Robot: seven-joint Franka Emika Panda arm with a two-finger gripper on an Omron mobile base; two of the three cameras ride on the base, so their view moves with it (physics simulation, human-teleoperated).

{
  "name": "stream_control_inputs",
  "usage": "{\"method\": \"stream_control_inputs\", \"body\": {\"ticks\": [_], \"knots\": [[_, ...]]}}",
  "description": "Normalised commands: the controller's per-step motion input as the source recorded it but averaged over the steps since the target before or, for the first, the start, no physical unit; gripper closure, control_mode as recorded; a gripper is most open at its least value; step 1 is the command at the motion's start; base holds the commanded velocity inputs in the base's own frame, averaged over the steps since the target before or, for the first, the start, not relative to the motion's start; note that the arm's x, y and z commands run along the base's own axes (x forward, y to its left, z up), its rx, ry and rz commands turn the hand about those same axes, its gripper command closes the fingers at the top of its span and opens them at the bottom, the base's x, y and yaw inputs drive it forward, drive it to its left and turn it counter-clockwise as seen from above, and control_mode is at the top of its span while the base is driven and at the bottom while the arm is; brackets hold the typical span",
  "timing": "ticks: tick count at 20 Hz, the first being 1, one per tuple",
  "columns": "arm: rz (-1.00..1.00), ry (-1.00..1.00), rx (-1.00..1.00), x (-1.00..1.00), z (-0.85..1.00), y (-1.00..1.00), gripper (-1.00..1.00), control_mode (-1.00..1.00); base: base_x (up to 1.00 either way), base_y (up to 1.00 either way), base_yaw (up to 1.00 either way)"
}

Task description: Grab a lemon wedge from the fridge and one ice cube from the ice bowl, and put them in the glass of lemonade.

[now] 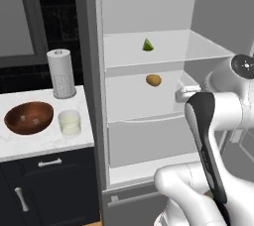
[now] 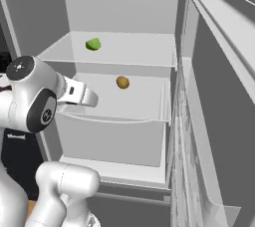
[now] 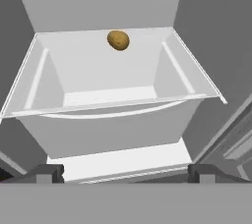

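- Reaching into the fridge (image 1: 94, 96), gripper (image 3: 126, 173) wide and empty.
- Wedge (image 1: 148, 45) sits a shelf above, nearer the front than the tan item (image 3: 118, 40).
- Next move: lift, then advance.

light: bright, even, flat | shadows: faint | glare: none | focus: sharp, rendered

Grey tall fridge (image 1: 94, 121) stands open, white shelved inside. On the upper shelf, a small yellow-green lemon wedge (image 1: 148, 45); below it, a tan-orange oval item (image 1: 153, 80) with a faintly speckled skin. To the left, a white marbled counter (image 1: 44, 143) over dark navy cabinets with silver handles. There sits a reddish-brown round wooden-looking bowl (image 1: 29, 117), a clear short glass (image 1: 69, 123) of pale yellowish-white liquid, and a white paper-towel roll (image 1: 61, 73) with a dotted grey pattern low down.
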Motion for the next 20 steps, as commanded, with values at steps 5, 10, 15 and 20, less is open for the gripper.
{"method": "stream_control_inputs", "body": {"ticks": [5, 10, 15, 20], "knots": [[0.00, -0.12, 0.02, -0.14, 0.06, 0.00, -1.00, -1.00, 0.01, 0.01, 0.00], [0.00, -0.35, 0.11, -0.21, 0.55, 0.25, -1.00, -1.00, 0.00, 0.00, 0.00], [0.00, -0.24, 0.15, 0.24, 0.72, 0.36, -1.00, -1.00, 0.00, 0.00, 0.00], [0.01, -0.15, 0.11, 0.29, 0.73, 0.15, -1.00, -1.00, 0.00, 0.00, 0.00]]}}
